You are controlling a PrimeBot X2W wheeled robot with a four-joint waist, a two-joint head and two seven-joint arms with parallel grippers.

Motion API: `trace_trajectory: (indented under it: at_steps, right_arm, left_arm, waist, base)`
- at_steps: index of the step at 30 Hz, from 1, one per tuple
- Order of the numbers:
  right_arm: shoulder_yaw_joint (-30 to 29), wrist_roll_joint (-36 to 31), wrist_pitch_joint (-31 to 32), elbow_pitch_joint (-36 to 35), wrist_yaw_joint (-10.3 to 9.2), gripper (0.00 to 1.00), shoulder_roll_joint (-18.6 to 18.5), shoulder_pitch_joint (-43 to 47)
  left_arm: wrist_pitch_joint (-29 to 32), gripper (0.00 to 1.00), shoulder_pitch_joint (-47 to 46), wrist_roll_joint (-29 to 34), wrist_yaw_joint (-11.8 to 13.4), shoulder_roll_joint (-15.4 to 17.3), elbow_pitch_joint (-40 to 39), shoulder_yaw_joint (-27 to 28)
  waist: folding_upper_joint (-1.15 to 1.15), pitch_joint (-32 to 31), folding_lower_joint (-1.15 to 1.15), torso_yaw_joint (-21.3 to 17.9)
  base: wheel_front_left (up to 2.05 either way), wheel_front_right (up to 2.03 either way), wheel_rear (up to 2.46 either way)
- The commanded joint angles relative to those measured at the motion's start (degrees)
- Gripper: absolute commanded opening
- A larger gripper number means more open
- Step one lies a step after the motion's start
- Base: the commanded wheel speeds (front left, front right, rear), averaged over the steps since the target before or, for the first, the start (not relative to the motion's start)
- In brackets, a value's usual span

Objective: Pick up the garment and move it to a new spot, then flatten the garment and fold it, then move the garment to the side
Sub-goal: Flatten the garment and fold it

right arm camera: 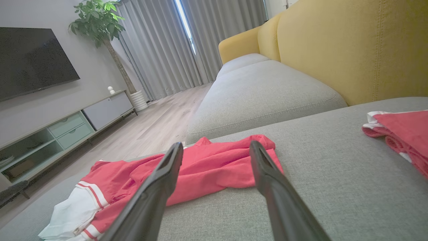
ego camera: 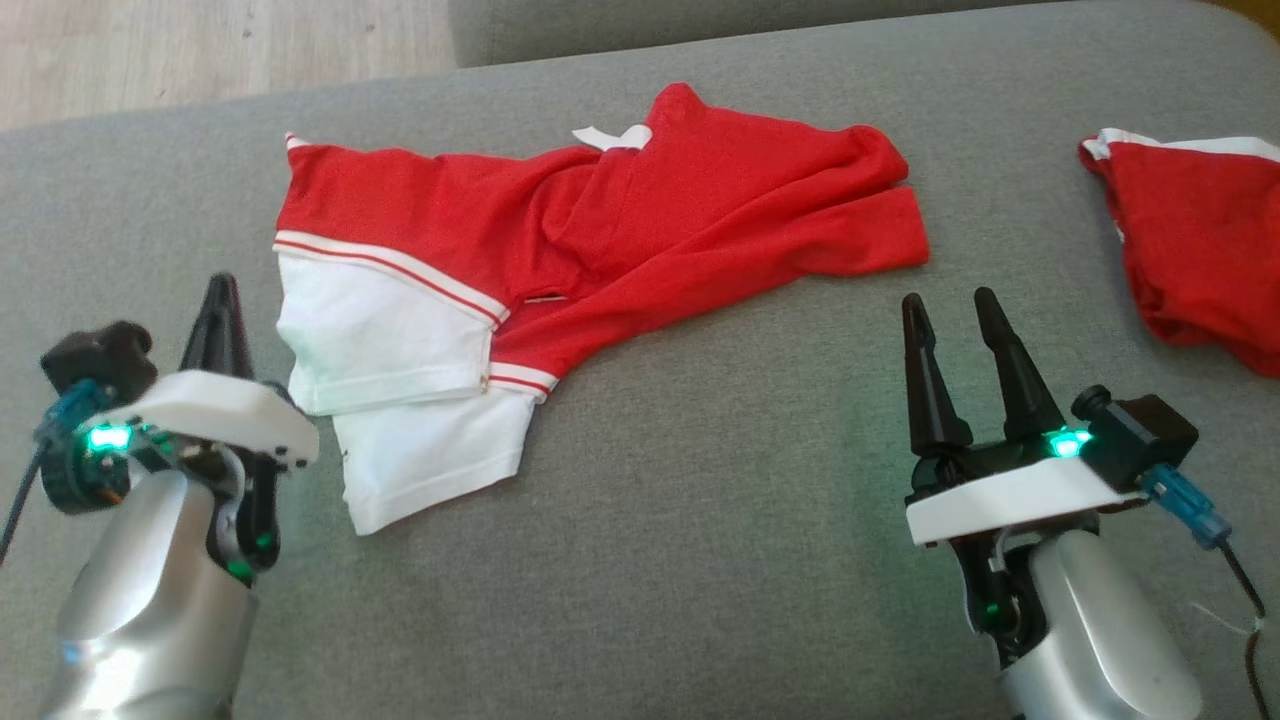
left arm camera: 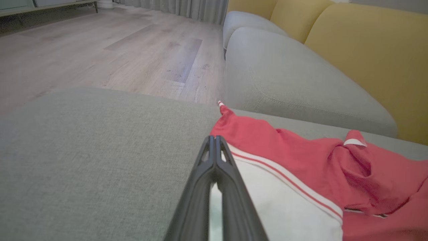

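Well, seat: I'm looking down on a wide grey seat (ego camera: pixel 700 520), with wood floor (ego camera: pixel 200 50) beyond its far left corner.
Garment: the garment (ego camera: pixel 620 220) lies crumpled on the middle of the seat, nearer the far edge. Its red body is bunched toward the right. The white panels with red-and-white stripes lie toward the left and closest to me, and a small white tag shows at the top fold.
Left end effector: the left end effector (ego camera: pixel 222 285) has its fingers pressed tight together, pointing away from me just beside the garment's left edge. From its wrist camera the tips line up with the red hem. From the head I see a strip of grey between fingers and cloth — I see nothing pinched.
Right end effector: the right end effector (ego camera: pixel 948 298) stands wide with nothing between the fingers, low at the right of the seat. It points toward the garment's red right end and is apart from it.
Heap: a second red heap (ego camera: pixel 1200 240) with white trim sits at the seat's far right edge, well apart from the garment.
Backrest: the right wrist camera shows a yellow backrest (right arm camera: pixel 334 50) behind the seat, and another grey cushion (right arm camera: pixel 260 87) further along.
Room: a dark screen (right arm camera: pixel 30 63) hangs on the wall, and a plant (right arm camera: pixel 97 20) stands by grey curtains (right arm camera: pixel 160 43).
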Motion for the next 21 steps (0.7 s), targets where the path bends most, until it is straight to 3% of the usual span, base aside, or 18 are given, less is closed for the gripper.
trace_trajectory:
  at_steps: [1,5,13,14,15,16,21]
  right_arm:
    - [1.6,0.4,-0.6,-1.7,-0.05,1.00,0.1,-0.8]
    - [1.6,0.8,-0.6,-2.4,-0.05,1.00,0.1,-0.6]
    - [1.4,0.3,-0.6,-3.8,-0.05,1.00,0.1,1.2]
    - [1.4,0.2,-0.6,-3.9,-0.05,1.00,0.1,1.5]
    - [1.4,0.1,-0.6,-4.0,-0.05,1.00,0.1,1.9]
    - [1.5,0.0,-0.6,-4.0,-0.05,1.00,0.1,2.3]
    - [2.2,-0.6,-0.6,-4.1,-0.05,1.00,0.1,3.9]
  left_arm:
    - [-0.7,0.00,-0.7,0.1,0.7,2.9,-4.0,2.4]
    - [-2.0,0.00,0.7,0.3,0.5,3.4,-7.4,2.5]
    - [-8.1,0.00,8.5,3.2,2.5,3.7,-16.1,1.8]
    - [-8.7,0.17,9.9,3.5,2.7,3.4,-17.2,1.6]
    - [-9.2,0.47,11.2,4.1,2.9,3.2,-18.2,1.3]
    - [-9.7,0.96,12.6,4.7,3.4,2.8,-19.2,1.2]
    - [-10.7,1.00,19.1,7.8,5.0,0.6,-21.9,0.2]
  waist:
    - [0.00,-0.3,0.00,-0.4]
    - [0.00,-0.9,0.00,-0.6]
    - [0.00,-4.4,0.00,0.3]
    - [0.00,-4.9,0.00,0.5]
    - [0.00,-5.4,0.00,0.7]
    - [0.00,-5.9,0.00,1.0]
    - [0.00,-7.6,0.00,2.0]
  base:
    - [0.00,0.00,0.00]
    - [0.00,0.00,0.00]
    - [0.00,0.00,0.00]
    - [0.00,0.00,0.00]
    - [0.00,0.00,0.00]
    - [0.00,0.00,0.00]
    - [0.00,0.00,0.00]
